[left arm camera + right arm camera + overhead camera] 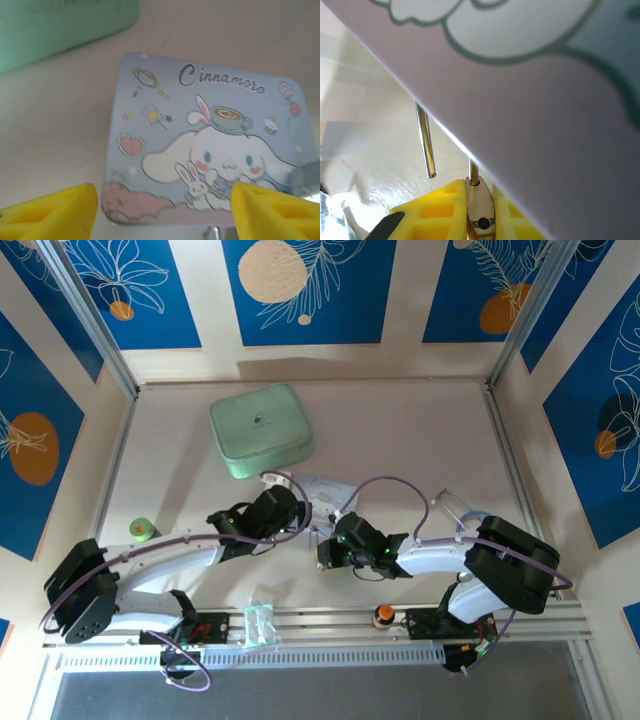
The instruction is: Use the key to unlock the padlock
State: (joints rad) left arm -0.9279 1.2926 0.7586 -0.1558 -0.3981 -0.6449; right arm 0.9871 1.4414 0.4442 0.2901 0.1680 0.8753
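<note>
The right gripper [478, 197] is closed narrowly on the padlock [480, 212], whose small brass body is pinched edge-on between the yellow fingers [440, 212]. This is shown by the right wrist view. One leg of the thin silver shackle [426, 145] is seen rising from the body. The other leg ends free to the gripper's left, apart from the body. The bend is hidden behind the edge of the pale blue tin [545, 125], which crosses just above the gripper.

None of this is resolved from above, where the right gripper [326, 552] is simply placed at the tin's near edge [322, 490].

The left gripper [162, 195] is held wide, with nothing between its fingers. The tin's cartoon lid is framed just ahead of it, and a green case [60, 25] is seen beyond, to its left. From above, the left gripper [288, 502] is found at the tin's left edge. Bare tabletop [420, 440] is left open beyond and to the right of both grippers. An orange knob [383, 615] is set behind the right gripper, near the arm's base.
</note>
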